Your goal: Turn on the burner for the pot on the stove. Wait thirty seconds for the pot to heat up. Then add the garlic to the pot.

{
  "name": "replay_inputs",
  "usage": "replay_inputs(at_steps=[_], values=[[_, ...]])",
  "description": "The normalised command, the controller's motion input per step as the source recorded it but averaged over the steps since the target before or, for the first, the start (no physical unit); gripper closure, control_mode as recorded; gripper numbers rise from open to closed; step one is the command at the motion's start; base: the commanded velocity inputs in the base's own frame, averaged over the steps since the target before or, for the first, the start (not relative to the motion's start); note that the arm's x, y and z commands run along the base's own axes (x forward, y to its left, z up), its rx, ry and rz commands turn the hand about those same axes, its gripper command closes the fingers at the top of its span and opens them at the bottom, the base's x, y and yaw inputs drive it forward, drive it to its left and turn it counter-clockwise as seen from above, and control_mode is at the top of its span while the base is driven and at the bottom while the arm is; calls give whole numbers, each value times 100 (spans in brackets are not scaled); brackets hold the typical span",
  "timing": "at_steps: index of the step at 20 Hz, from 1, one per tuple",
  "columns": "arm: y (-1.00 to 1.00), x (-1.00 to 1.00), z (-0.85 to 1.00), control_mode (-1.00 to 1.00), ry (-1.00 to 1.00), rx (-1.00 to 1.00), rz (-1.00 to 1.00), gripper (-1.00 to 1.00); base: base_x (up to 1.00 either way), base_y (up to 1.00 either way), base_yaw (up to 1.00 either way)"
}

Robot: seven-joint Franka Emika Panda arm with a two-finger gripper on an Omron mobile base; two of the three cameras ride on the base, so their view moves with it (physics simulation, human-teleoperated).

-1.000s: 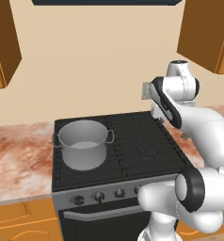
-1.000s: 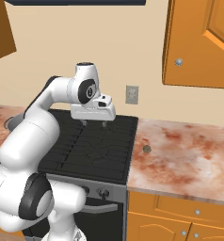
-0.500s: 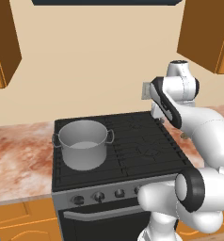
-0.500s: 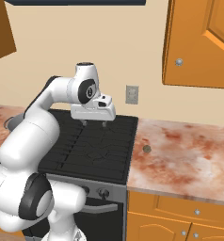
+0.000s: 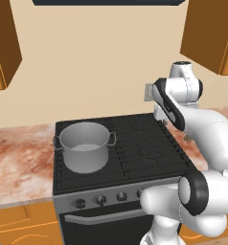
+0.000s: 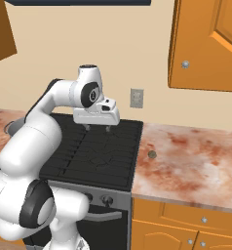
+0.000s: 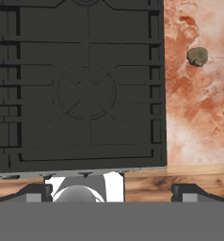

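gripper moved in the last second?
No. The gripper hangs over the stove at its front right, at the same spot below the wall outlet as before, jaws open.

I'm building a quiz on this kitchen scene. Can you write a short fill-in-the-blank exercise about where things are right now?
1. The wide grey metal stockpot sits on the black grated stove's front-____ burner.
2. The small grey-tan garlic bulb lies on the marbled ____ right of the stove.
3. The gripper hangs above the stove with its fingers ____.

Missing words: left; counter; open
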Motion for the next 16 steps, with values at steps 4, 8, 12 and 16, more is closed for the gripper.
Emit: replay_inputs(at_steps=[4,8,12,16], values=[[0,0,0,-100,0,0,0,-100,0,0,0],[0,0,0,-100,0,0,0,-100,0,0,0],[0,0,0,-100,0,0,0,-100,0,0,0],[0,0,0,-100,0,0,0,-100,0,0,0]])
